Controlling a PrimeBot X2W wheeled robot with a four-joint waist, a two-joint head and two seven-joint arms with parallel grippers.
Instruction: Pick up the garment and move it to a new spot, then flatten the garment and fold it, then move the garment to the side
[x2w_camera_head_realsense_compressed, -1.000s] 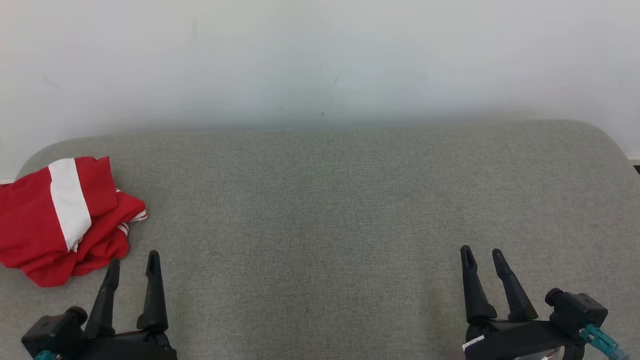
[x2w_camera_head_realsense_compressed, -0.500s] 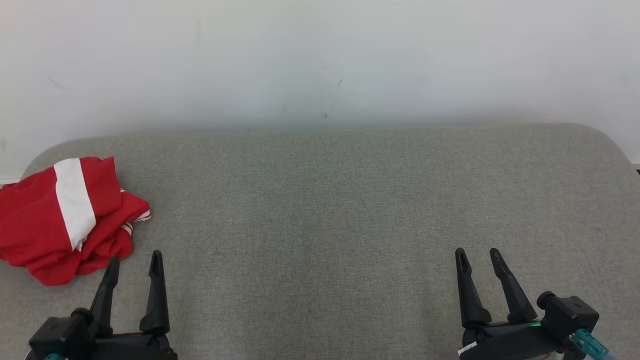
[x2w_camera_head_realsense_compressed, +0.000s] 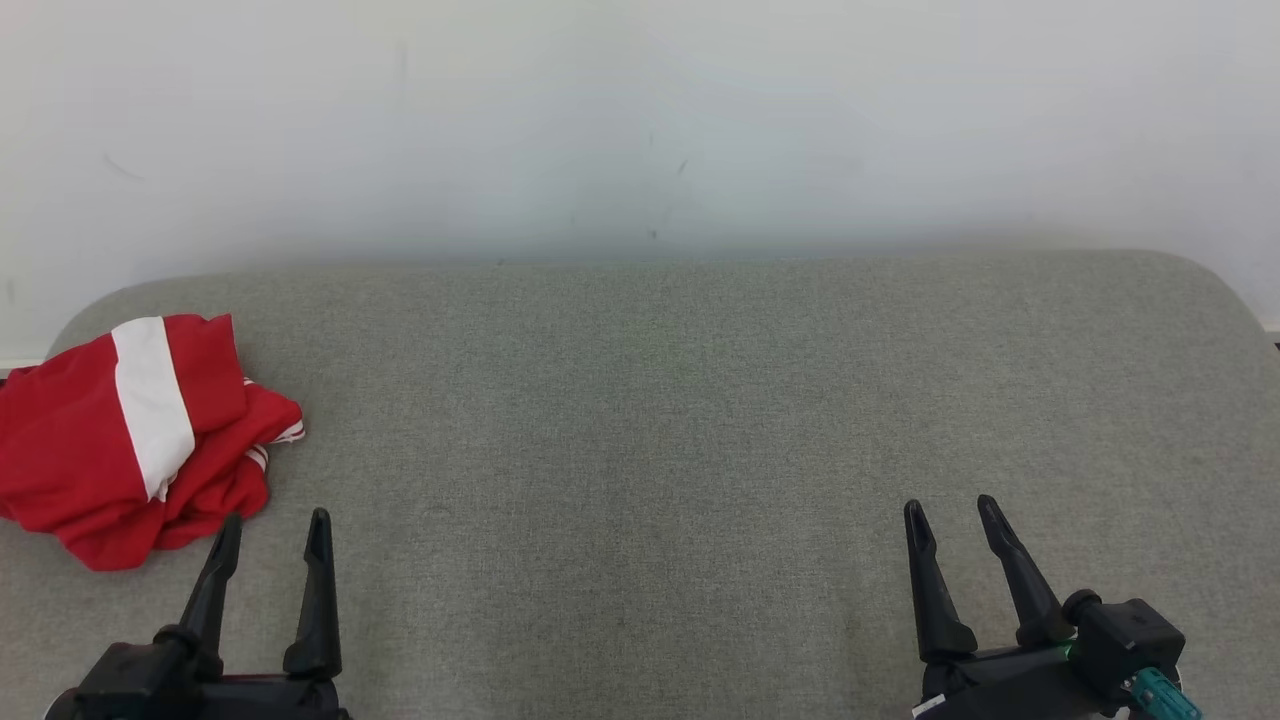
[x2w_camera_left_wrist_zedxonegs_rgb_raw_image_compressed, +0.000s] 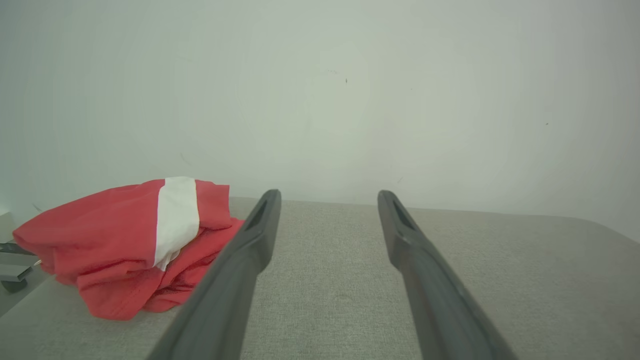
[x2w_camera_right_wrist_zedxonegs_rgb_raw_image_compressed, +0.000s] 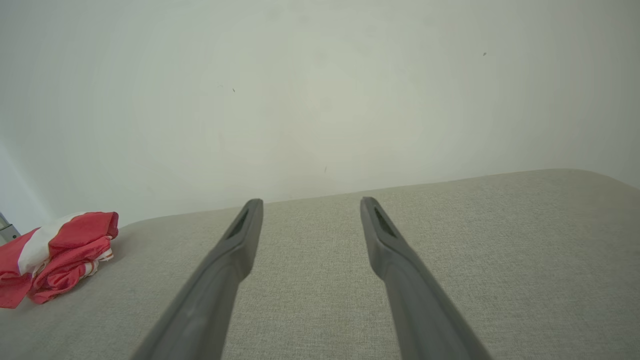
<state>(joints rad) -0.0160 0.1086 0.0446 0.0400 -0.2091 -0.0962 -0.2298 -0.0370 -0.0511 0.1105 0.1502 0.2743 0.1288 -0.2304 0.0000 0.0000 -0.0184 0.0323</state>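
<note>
A crumpled red garment (x2w_camera_head_realsense_compressed: 120, 440) with a broad white stripe lies bunched at the far left of the grey fabric table (x2w_camera_head_realsense_compressed: 660, 420). The left wrist view has the garment (x2w_camera_left_wrist_zedxonegs_rgb_raw_image_compressed: 125, 245) just left of the fingers, and it is small at the left edge in the right wrist view (x2w_camera_right_wrist_zedxonegs_rgb_raw_image_compressed: 55, 255). My left gripper (x2w_camera_head_realsense_compressed: 275, 525) stands open at the lower left, just right of and below the garment, not touching it. At the lower right, my right gripper (x2w_camera_head_realsense_compressed: 950, 510) is open with nothing between its fingers.
A pale wall (x2w_camera_head_realsense_compressed: 640, 120) rises right behind the table's far edge. The table has rounded corners at the left and right. A grey metal fixture (x2w_camera_left_wrist_zedxonegs_rgb_raw_image_compressed: 10, 270) sits off the table's left end beside the garment.
The camera has shifted slightly, so the whole picture slid a little right and down. Both grippers have turned slightly but stayed about where they were. The garment has not moved on the table.
</note>
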